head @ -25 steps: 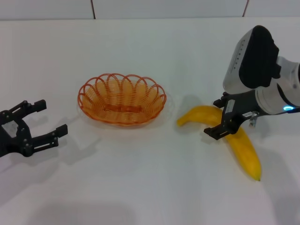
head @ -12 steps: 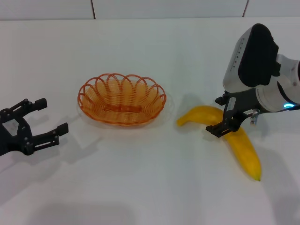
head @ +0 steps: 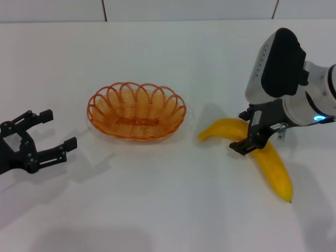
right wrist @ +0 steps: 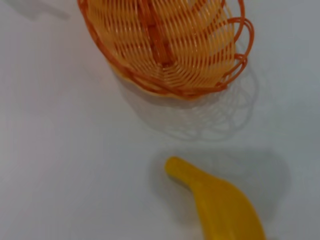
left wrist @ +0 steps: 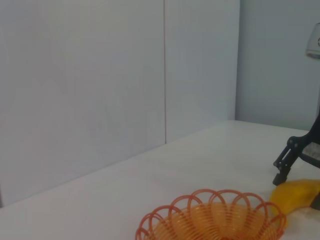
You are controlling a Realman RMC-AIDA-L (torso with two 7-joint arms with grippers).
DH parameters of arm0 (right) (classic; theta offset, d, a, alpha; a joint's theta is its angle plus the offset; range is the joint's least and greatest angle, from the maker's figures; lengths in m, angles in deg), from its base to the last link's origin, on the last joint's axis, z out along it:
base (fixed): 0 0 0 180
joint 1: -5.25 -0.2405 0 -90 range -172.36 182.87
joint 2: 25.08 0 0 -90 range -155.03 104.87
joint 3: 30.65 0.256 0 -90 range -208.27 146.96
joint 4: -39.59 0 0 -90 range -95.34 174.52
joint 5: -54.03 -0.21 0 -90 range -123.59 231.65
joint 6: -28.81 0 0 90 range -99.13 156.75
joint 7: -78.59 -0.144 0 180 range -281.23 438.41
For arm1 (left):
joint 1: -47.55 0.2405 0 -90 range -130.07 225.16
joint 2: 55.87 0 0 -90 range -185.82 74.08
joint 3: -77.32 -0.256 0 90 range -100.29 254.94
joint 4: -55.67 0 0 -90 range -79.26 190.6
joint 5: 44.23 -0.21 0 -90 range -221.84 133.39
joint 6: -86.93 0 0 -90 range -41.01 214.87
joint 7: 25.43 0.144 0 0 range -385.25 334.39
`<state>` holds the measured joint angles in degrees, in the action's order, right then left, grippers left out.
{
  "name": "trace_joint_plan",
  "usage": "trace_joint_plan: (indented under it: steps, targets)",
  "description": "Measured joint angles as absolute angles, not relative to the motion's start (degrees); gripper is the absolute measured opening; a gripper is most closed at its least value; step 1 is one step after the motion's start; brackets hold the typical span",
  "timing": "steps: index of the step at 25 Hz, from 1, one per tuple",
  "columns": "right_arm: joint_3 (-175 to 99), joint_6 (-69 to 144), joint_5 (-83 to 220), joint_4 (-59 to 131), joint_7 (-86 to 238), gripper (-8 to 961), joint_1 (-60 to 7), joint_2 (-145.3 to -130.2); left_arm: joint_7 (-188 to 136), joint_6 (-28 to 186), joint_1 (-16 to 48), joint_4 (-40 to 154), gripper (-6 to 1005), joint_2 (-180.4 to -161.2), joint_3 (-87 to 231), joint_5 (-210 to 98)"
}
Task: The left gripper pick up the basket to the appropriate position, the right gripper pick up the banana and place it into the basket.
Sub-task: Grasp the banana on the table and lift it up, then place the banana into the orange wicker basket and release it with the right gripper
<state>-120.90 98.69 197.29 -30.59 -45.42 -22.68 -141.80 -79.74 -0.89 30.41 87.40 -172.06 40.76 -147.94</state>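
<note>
Right gripper (head: 251, 134) sits at the right of the head view, down at the bend of the banana (head: 265, 155), one black finger (head: 242, 147) in front of the fruit and the other (head: 247, 113) behind it. So the jaws straddle the banana, parted about as wide as the fruit is thick. Whether the pads are actually pressing on the peel, I cannot tell from here; it reads as closing in, not as a firm hold. The banana lies on the white table (head: 168, 210): one blunt end points toward the basket at centre frame, and the long arm runs down to the lower right, ending in a small dark tip. The gripper crosses that long axis at the elbow, which looks like the sensible place to take it.

From the right wrist camera the blunt yellow end (right wrist: 220, 202) shows with bare table between it and the basket (right wrist: 165, 45), so the two lie near each other but apart. That is the relation the next move turns on: the basket (head: 136, 110) lies to the left of the banana in the head view, and the carry goes that way.

Out at the far left edge, the left gripper (head: 44, 131) hangs above the table with its fingers spread wide, gripping nothing, its opening facing the basket's left rim but well short of it. The basket rests on the table, empty, not yet picked up. The left wrist camera looks across its scalloped rim (left wrist: 215, 220) to the banana beyond.
</note>
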Motion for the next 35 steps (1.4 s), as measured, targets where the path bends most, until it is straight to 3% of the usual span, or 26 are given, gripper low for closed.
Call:
trace_joint_plan:
  steps: [9,14,20,28,35]
  targets:
    - [-120.52,98.45,197.21,-30.45,-47.13,797,-23.14,-141.80,-79.74,-0.87,30.33,87.40,920,-172.06,40.76,-147.94]
    - [-120.40,98.25,197.17,-31.29,-47.17,571,-23.05,-141.79,-79.74,-0.87,30.32,87.40,920,-172.06,40.76,-147.94]
    - [-120.02,97.53,196.87,-36.35,-46.97,489,-20.48,-141.83,-79.74,-0.87,30.33,87.40,920,-172.06,40.76,-147.94]
    - [-119.89,93.18,186.15,-43.07,-40.13,490,-18.28,-141.84,-78.69,-0.73,30.68,87.14,920,-172.07,43.43,-147.61]
    - [-122.40,91.72,180.66,-40.11,-36.77,489,-24.13,-142.00,-78.28,-0.69,30.37,86.95,920,-172.15,43.51,-147.56]
